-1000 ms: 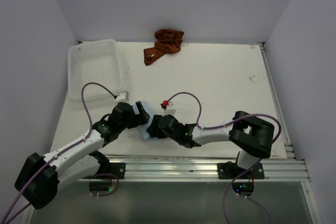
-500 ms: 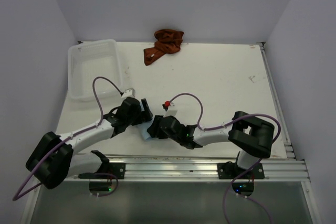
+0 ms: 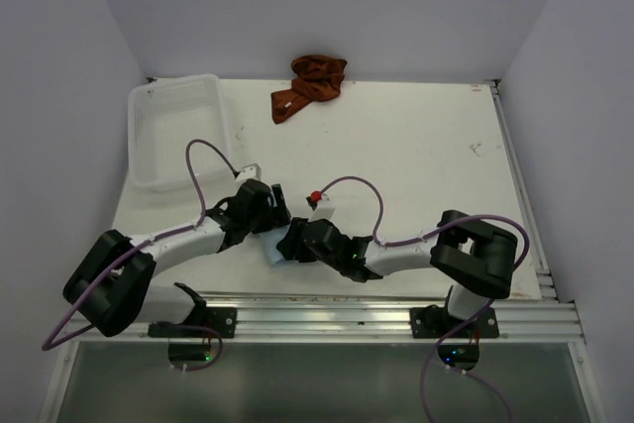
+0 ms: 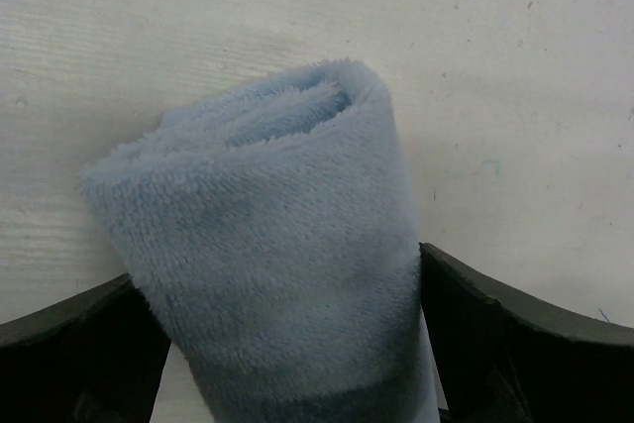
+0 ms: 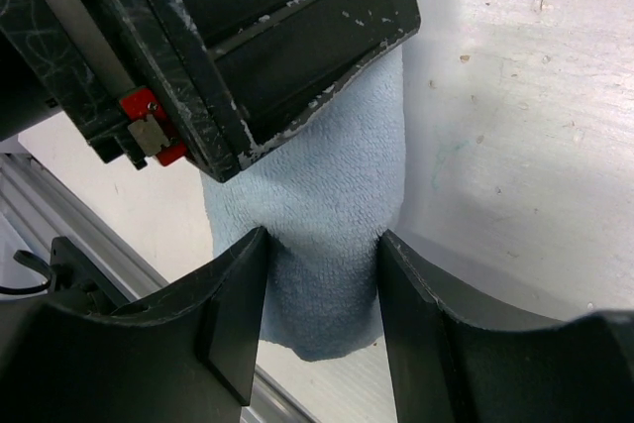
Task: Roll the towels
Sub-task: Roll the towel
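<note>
A light blue towel, rolled into a thick cylinder, lies near the table's front edge [image 3: 276, 252]. My left gripper [image 3: 273, 224] has both jaws against the roll's sides [image 4: 267, 235]; its fingers [image 4: 495, 334] show at the bottom corners. My right gripper [image 3: 294, 243] is shut on the same roll's other end [image 5: 327, 235], its fingers [image 5: 233, 334] pinching it on both sides. The left gripper's body [image 5: 228, 47] fills the top of the right wrist view. A rust-orange towel [image 3: 312, 84] lies crumpled at the back of the table.
A clear plastic bin [image 3: 178, 131] stands at the back left. The metal rail [image 3: 396, 314] runs along the table's front edge, close below the roll. Purple cables loop above both arms.
My left arm has stretched lower and its gripper has shifted right, closer over the blue roll. Less of the towel shows from above. The right arm has barely moved.
</note>
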Controlling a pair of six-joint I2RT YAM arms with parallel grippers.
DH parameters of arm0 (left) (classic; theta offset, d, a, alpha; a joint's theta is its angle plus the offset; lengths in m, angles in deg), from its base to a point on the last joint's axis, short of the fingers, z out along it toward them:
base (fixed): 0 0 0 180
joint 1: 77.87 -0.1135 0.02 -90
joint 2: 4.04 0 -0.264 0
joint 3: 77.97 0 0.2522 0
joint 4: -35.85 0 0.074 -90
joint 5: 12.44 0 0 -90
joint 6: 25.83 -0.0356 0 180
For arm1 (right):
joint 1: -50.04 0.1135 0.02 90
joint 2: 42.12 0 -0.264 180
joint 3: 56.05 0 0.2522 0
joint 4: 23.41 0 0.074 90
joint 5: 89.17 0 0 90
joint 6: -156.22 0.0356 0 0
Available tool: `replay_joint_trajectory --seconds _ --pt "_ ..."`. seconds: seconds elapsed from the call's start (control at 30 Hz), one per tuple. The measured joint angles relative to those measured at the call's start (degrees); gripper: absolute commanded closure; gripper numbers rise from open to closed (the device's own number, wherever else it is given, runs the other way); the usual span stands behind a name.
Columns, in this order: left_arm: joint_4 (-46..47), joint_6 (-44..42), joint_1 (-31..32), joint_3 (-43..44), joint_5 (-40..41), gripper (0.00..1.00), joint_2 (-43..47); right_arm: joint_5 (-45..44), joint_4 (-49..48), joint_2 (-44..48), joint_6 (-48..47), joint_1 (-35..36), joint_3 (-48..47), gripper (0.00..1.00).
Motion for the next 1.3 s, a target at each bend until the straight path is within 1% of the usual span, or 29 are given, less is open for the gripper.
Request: replay_joint_trajectory --seconds 0.23,0.4,0.43,0.47,0.57,0.63,0.67,0.73,0.8,1.03,1.3 --pt "2.6 -0.35 0.0 -0.79 0.07 0.05 -0.74 0.04 -0.11 -0.02 0.02 0.0 0.02 0.5" --pt "5.38 -0.44 0.0 -0.94 0.42 0.14 -2.16 0.24 -0.42 -0.37 0.02 0.0 0.02 0.48" --pt "5.97 -0.52 0.0 -0.94 0.52 0.17 -2.51 0.42 -0.55 -0.42 0.02 0.0 0.02 0.48" --pt "6.6 -0.55 0.0 -0.94 0.66 0.25 -2.84 0.63 -0.7 -0.5 0.0 0.0 0.02 0.48" --pt "7.32 -0.94 0.0 -0.92 1.05 0.38 -3.72 0.85 -0.87 -0.63 -0.04 0.0 0.02 0.47" --pt "7.5 -1.05 0.0 -0.92 1.36 0.4 -4.11 1.03 -0.96 -0.63 -0.09 0.0 0.02 0.46" --pt "7.63 -1.18 0.0 -0.92 1.36 0.43 -4.22 1.05 -0.96 -0.63 -0.11 0.0 0.02 0.46" --pt "7.91 -1.38 0.0 -0.92 1.38 0.46 -4.5 1.07 -0.94 -0.63 -0.2 0.0 0.02 0.44" --pt "8.15 -1.4 0.0 -0.92 1.38 0.47 -4.68 1.09 -0.87 -0.63 -0.35 0.0 0.02 0.4" --pt "8.11 -1.68 0.0 -0.57 1.33 0.49 -5.03 1.01 0.66 0.31 -1.68 0.0 0.02 0.35" --pt "5.33 -3.37 0.0 1.46 1.33 0.49 -5.68 1.01 3.85 10.64 -4.22 0.0 2.71 0.29"
